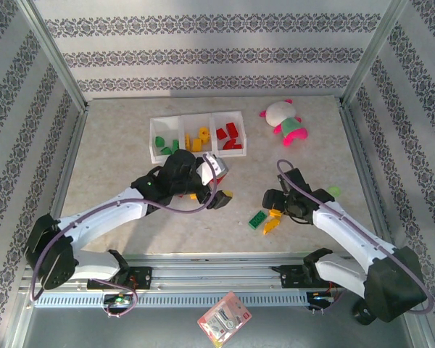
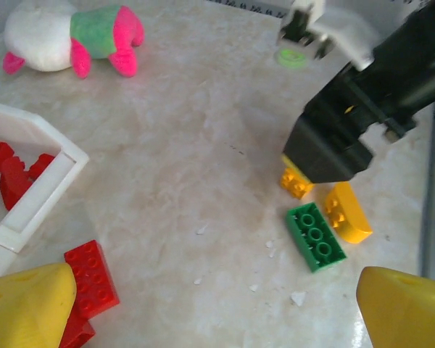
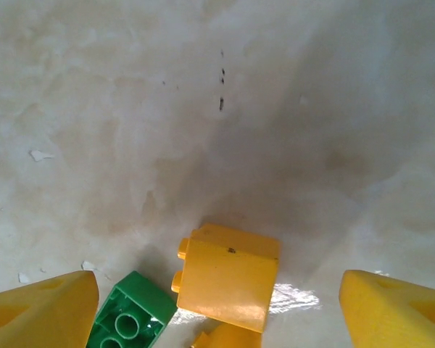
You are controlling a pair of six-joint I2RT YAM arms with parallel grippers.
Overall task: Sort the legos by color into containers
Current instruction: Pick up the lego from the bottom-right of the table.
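Lying seemingly untouched between right gripper tips: yellow lego.

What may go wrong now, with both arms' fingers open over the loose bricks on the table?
1. The right fingers straddle a yellow square plastic brick, but a green studded brick lies right beside it; closing might pinch or drag both.
2. The left fingers hang over red studded bricks close to the white plastic tray; a finger could hit its wall and shift the tray.

Tray holds sorted legos; others loose nearby.
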